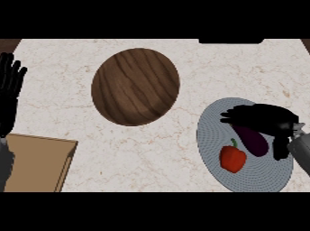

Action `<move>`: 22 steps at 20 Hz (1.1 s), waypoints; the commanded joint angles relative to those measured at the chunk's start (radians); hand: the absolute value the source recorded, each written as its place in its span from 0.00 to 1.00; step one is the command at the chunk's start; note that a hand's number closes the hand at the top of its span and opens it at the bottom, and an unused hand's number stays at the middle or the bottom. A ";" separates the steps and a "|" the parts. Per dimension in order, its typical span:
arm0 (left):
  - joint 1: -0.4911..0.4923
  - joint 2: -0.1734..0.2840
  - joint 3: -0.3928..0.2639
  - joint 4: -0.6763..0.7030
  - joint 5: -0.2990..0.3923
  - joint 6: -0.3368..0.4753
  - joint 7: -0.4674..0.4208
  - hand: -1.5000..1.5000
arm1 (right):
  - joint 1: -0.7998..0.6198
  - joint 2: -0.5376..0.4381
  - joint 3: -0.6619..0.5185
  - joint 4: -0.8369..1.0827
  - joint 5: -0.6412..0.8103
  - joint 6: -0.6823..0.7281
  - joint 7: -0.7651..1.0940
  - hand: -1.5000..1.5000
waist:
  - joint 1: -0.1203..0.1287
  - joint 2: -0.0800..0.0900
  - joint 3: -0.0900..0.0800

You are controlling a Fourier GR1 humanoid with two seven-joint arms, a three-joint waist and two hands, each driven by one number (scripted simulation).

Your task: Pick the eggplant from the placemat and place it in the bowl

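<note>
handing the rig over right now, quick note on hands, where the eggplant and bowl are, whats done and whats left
Right hand: over the far end of the eggplant, fingers extended to the left past it; a closed grip cannot be confirmed.
Left hand: open, fingers up, resting at the left edge.
Eggplant lies on the grey placemat, beside a red bell pepper.
Wooden bowl sits to the left of the mat, nothing in it.
Done: right hand brought to the eggplant.
Left: grasp, lift, carry to the bowl, release.
</note>
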 commanded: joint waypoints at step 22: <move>-0.004 -0.040 0.038 -0.035 -0.040 -0.037 0.025 0.50 | -0.073 0.172 -0.130 0.286 0.213 -0.207 -0.194 1.00 | -0.001 0.000 0.000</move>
